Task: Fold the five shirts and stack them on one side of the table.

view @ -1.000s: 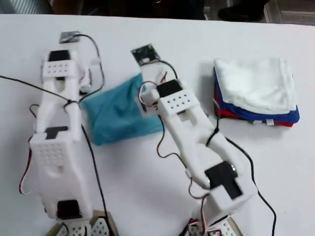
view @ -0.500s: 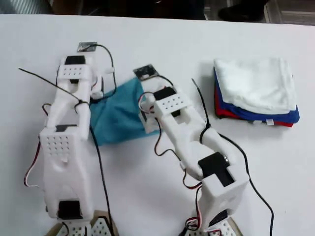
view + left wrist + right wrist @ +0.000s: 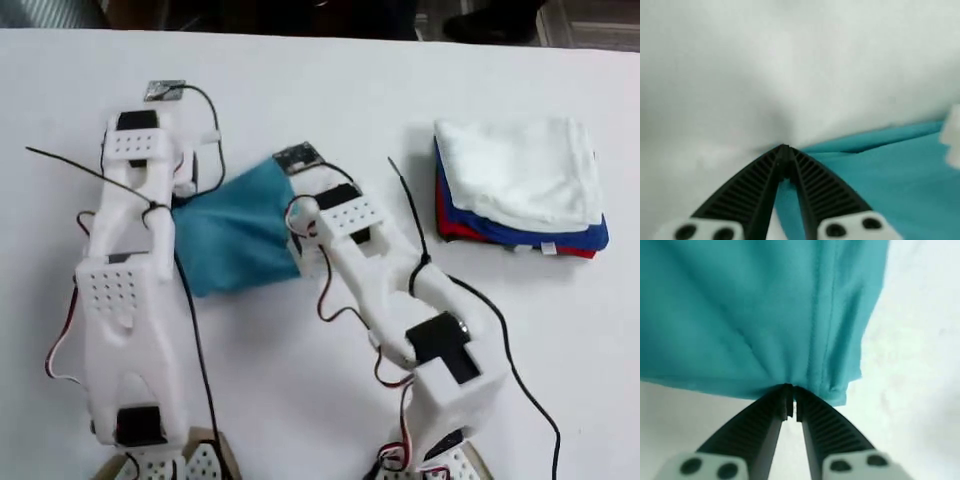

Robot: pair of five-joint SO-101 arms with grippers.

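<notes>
From above, the teal shirt point(image 3: 235, 235) lies on the white table point(image 3: 320, 80). It sits between the left arm point(image 3: 125, 290) and the right arm point(image 3: 385, 260), whose bodies and black cables point(image 3: 195, 330) cover its side edges. A stack of folded shirts point(image 3: 520, 185), white on top, sits well apart from the teal shirt, beyond the right arm.

In the left wrist view, the left gripper point(image 3: 785, 150) is closed, its tips pinching the teal shirt's edge.

In the right wrist view, the right gripper point(image 3: 790, 392) is clamped on the teal shirt's hem, and the cloth gathers into the pinch.

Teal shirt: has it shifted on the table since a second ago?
Yes. In the high view the teal shirt has had its right edge pulled slightly left, away from the folded stack, which has stayed put.
</notes>
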